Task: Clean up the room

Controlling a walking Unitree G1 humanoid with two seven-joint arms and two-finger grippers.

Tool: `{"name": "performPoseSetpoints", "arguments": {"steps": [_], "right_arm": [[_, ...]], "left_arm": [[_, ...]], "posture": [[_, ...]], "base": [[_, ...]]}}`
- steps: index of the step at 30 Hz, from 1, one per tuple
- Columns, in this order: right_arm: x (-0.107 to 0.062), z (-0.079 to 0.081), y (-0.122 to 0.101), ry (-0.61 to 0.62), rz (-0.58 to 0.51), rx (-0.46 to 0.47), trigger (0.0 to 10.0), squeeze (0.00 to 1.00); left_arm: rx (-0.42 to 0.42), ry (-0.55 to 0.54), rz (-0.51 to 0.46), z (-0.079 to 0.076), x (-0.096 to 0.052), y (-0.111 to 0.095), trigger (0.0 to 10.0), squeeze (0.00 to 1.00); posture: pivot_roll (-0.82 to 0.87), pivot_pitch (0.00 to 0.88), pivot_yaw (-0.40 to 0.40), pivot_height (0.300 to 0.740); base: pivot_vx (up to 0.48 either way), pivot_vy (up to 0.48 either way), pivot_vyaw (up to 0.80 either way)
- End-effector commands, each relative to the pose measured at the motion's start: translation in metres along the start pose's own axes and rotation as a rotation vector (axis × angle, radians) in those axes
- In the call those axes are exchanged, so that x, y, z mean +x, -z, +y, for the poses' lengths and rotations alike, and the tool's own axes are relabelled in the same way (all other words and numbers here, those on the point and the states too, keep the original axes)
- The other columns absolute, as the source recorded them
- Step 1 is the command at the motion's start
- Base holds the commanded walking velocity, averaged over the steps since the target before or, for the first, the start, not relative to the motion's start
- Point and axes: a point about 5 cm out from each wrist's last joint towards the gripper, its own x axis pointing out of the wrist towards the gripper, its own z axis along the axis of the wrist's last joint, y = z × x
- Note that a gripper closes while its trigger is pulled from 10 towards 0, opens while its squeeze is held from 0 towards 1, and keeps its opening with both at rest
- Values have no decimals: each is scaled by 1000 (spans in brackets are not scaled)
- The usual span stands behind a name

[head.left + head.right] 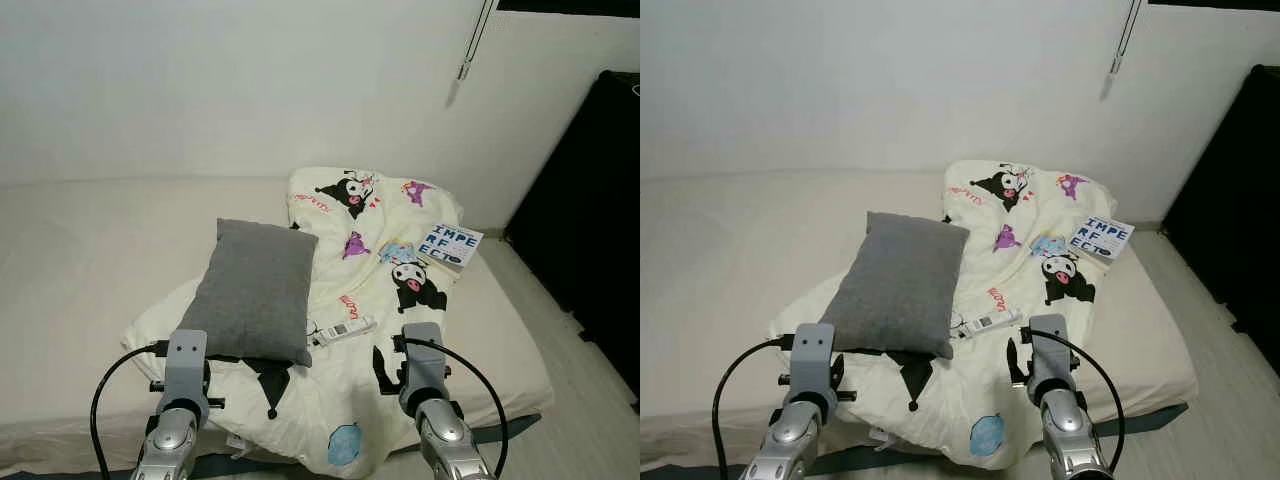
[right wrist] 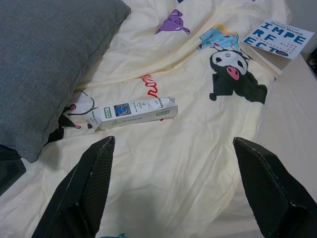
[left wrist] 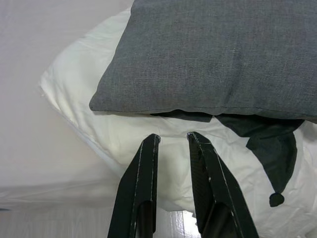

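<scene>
The bed (image 1: 80, 260) carried a crumpled cartoon-print blanket (image 1: 400, 300), probably left unfolded after use. On it lay a gray pillow (image 1: 255, 290), a book (image 1: 448, 245) and a small white box (image 2: 133, 113), perhaps a toothpaste carton. The right gripper (image 2: 178, 163) hovered with jaws wide and empty, the left gripper (image 3: 171, 148) with jaws nearly closed, holding nothing.
</scene>
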Motion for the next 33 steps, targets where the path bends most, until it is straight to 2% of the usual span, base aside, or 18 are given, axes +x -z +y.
{"name": "performPoseSetpoints", "arguments": {"steps": [1,33], "right_arm": [[-2,-1,4,1,20,12,10000,0],[-3,3,7,-29,29,-12,10000,0]], "left_arm": [[6,17,28,-4,-4,8,10000,0],[20,54,26,-9,-3,8,10000,0]], "posture": [[22,104,-47,740],[19,71,-46,740]], "base": [[0,0,0],[0,0,0]]}}
